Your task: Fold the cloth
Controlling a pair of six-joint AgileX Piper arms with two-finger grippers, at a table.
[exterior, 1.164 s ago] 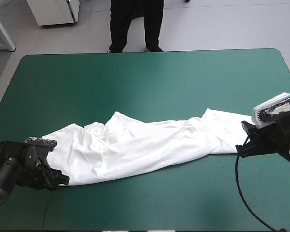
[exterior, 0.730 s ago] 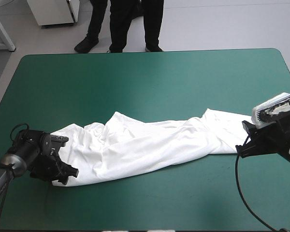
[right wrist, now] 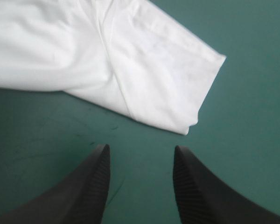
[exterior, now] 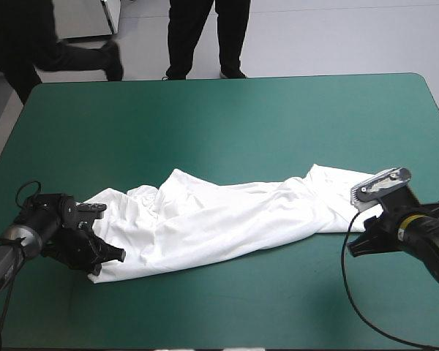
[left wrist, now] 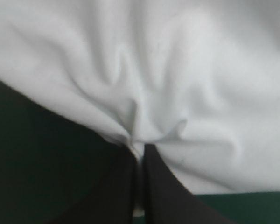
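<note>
The white T-shirt lies stretched in a long rumpled band across the middle of the teal-green table. At its left near corner, my left gripper is shut on the T-shirt. In the left wrist view the black fingers meet, with a fold of the T-shirt pinched at their tips. My right gripper hovers well above the table at the shirt's right end. In the right wrist view this gripper is open over bare cover, just short of the T-shirt's corner.
The teal-green cover runs from the T-shirt to the table's far edge. A narrower strip of cover lies between the shirt and the near edge.
My left gripper moved in along the near edge of the shirt's left end and shut on the fabric. My right gripper came down and shifted slightly left, toward the shirt's right corner.
</note>
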